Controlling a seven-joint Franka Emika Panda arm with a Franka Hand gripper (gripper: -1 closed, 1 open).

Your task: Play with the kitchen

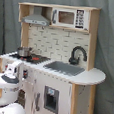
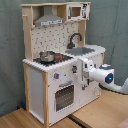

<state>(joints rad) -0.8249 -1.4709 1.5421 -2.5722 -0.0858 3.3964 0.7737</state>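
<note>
The kitchen (image 1: 83,103) (image 2: 37,90) is a tall white and light-wood toy. It has a black faucet (image 1: 77,54) (image 2: 75,39) over a grey sink (image 1: 66,68) (image 2: 80,50). A small pot (image 1: 24,51) (image 2: 47,56) sits on the stove. Above are a hood (image 1: 37,19) and a microwave (image 1: 69,17) (image 2: 77,11). Knobs (image 2: 56,76) line the front panel over the oven door (image 2: 64,95). My gripper (image 2: 81,69) (image 1: 20,68) is at knob height, close against the front panel with its fingers closed on the right-hand knob.
A grey curtain (image 1: 108,53) hangs behind the kitchen. The kitchen stands on a light wooden surface (image 2: 100,116). My white arm (image 2: 107,77) reaches in from the second exterior view's right and fills the first exterior view's lower left (image 1: 7,88).
</note>
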